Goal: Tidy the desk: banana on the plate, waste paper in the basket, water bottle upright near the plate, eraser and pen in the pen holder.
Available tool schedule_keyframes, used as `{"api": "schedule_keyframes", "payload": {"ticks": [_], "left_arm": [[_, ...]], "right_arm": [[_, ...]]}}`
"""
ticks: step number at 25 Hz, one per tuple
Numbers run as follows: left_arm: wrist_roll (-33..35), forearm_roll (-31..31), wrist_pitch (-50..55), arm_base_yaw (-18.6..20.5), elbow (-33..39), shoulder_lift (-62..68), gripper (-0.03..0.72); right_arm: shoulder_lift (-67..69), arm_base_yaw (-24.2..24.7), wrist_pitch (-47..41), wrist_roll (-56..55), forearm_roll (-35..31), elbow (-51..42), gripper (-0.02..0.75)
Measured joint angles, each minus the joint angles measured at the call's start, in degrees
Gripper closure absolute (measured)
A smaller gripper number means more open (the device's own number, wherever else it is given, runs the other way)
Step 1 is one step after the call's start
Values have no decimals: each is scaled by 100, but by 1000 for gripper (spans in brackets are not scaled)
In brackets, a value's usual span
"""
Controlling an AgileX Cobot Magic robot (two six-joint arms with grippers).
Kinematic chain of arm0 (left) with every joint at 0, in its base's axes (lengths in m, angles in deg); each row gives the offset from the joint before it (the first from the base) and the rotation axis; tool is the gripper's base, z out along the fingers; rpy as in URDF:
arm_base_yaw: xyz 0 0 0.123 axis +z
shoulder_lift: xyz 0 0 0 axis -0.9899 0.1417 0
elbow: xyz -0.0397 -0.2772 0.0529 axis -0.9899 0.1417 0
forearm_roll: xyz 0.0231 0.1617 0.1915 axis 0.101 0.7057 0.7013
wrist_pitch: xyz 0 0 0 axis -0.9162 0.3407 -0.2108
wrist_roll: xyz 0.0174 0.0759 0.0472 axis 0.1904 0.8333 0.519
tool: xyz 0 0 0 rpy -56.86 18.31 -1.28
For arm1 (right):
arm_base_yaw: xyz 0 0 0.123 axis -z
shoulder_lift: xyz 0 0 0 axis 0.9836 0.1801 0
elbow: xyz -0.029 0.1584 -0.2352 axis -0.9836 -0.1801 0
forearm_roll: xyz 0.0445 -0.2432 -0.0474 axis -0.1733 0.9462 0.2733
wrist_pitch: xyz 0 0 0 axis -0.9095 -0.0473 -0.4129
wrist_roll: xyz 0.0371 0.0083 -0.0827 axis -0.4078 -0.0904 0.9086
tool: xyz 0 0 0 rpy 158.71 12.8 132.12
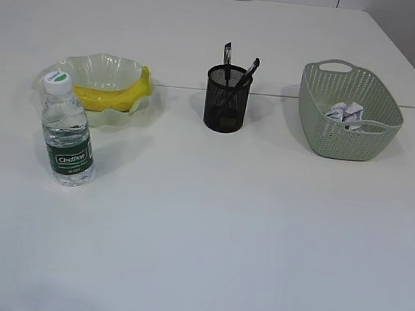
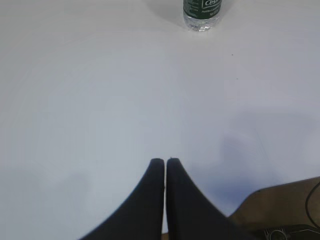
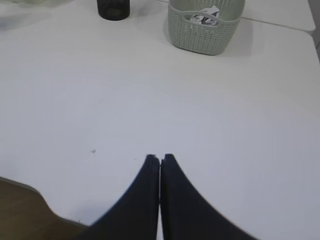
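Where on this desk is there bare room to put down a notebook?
The whole near half is bare, in front of the bottle, holder and basket. A narrower gap lies between holder and basket. Far left is crowded: the bottle stands close to the plate with the banana.

Seen only in the wrist views. Left gripper (image 2: 165,161): two matte black fingers (image 2: 145,200), broad at the base, curving inward to narrow blunt tips. Right gripper (image 3: 160,158): same matte black, same tapered, curved shape, rounded tips. Smooth, plain surfaces; no screws, cables or markings visible on either.
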Motion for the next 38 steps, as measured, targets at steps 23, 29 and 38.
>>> {"api": "schedule_keyframes", "payload": {"ticks": [23, 29, 38], "left_arm": [[0, -32, 0, 4, 0, 0, 713], [0, -32, 0, 4, 0, 0, 713], [0, -69, 0, 4, 0, 0, 713]], "right_arm": [[0, 1042, 0, 58, -135, 0, 749], [0, 1299, 0, 58, -135, 0, 749], [0, 1299, -10, 58, -135, 0, 749]]}}
